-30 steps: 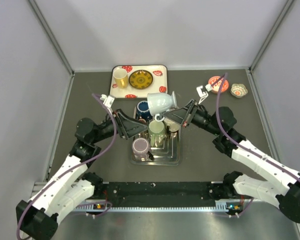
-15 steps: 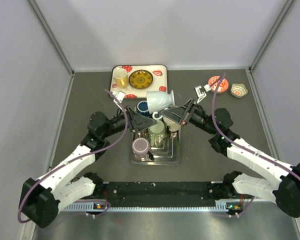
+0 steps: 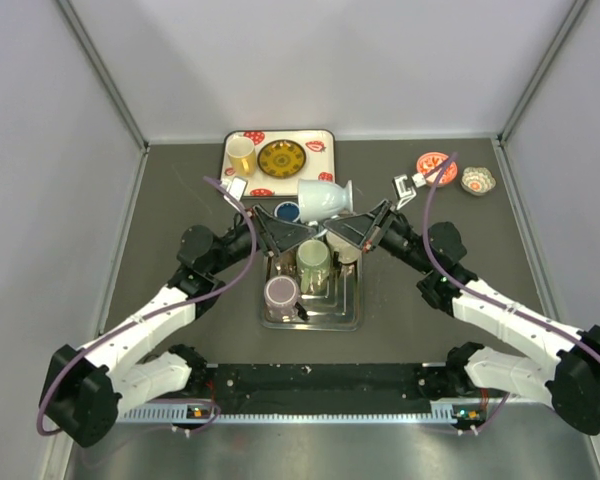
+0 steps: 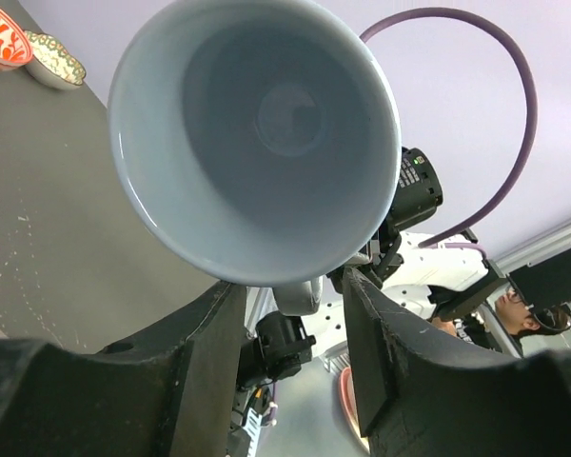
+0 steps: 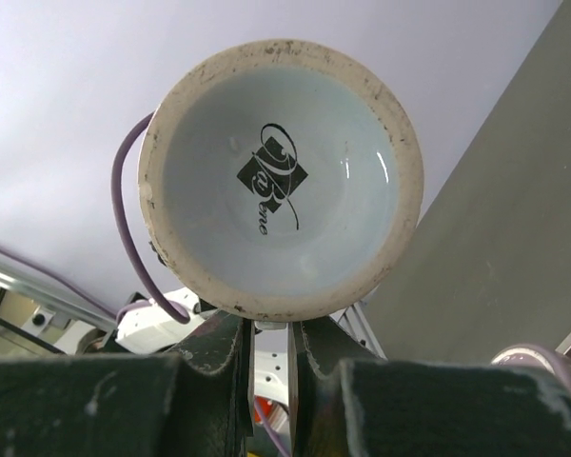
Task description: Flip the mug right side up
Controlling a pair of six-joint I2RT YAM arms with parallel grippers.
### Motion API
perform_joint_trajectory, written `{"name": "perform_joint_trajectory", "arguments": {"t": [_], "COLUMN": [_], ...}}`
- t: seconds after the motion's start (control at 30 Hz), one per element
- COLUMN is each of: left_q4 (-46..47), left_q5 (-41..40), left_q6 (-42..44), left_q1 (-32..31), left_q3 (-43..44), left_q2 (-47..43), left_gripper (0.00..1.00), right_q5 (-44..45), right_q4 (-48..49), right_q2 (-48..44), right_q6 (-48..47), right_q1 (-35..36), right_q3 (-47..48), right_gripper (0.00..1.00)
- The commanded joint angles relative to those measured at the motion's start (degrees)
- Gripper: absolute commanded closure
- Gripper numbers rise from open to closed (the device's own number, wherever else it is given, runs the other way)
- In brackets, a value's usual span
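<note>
Top external view: matte dark grey table (image 3: 180, 190) between pale wall panels; the left tool (image 3: 306, 230) and right tool (image 3: 329, 230) meet at its centre.
Rear tray: white tray (image 3: 308, 168), rectangular with rounded corners and red motifs; it carries a yellow cup (image 3: 241, 155) and a round dark plate (image 3: 280, 158) with a yellow pattern.
Left tool state: black fingers (image 4: 205, 352) stand apart under the mouth of the mug (image 3: 323, 198). The handle (image 4: 297, 297) shows in the gap. Contact with the fingers cannot be established.
Mug material: pale blue glazed ceramic, round, smooth inside, with a flared foot.
Mug position: held in the air above the far end of the steel tray (image 3: 345, 315), between the two tools.
Mug axis: long axis roughly level, running left to right. Mouth points left, foot points right; it lies on its side.
Foot: rough, scuffed unglazed ring around a glazed recess bearing a black printed mark.
Steel tray contents: shiny stepped metal holding a green mug (image 3: 313, 258) and a mauve mug (image 3: 281, 292). A dark blue cup (image 3: 288, 211) sits at the far edge, partly covered.
Right tool state: fingers nearly together, pinched on the handle below the foot.
Right side: red-orange patterned dish (image 3: 435, 167) and small scalloped bowl (image 3: 477, 180), well apart from the mug.
Hidden: right wrist view hides the grip point behind the foot.
</note>
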Motion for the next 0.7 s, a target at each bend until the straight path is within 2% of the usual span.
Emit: {"name": "perform_joint_trajectory", "arguments": {"t": [0.0,0.23,0.37,0.47,0.6,0.63,0.67], "left_q4": [7.94,13.31,14.89,15.95,17.53,17.53,17.53], "left_q5": [-3.00,-3.54,-2.57,-2.92,-3.71,-3.97,-4.23], "left_q6": [-1.85,-5.11,-5.73,-6.34,-6.61,-6.61,-6.35], "left_q1": [-0.47,-0.91,-1.43,-1.52,-1.52,-1.52,-1.52], "left_q3": [1.98,4.43,5.40,4.79,4.00,3.91,3.73], "left_q2": [0.30,3.89,5.13,5.13,4.60,4.25,4.08], "left_gripper": [0.51,0.55,0.61,0.70,0.91,1.00,1.00], "right_q5": [-0.87,0.10,0.10,0.01,-0.34,-0.52,-0.69], "right_q4": [5.15,4.09,3.30,3.21,3.22,3.04,2.95], "right_q2": [-0.59,0.28,0.11,0.11,0.11,0.02,0.02], "right_q6": [-2.04,-3.89,-4.68,-4.86,-5.03,-4.95,-5.29], "right_q1": [2.10,4.39,4.65,4.65,4.74,4.74,4.74], "right_q3": [1.14,0.62,0.44,0.00,-0.61,-0.88,-0.97], "right_gripper": [1.00,1.00,1.00,1.00,1.00,1.00,1.00]}}
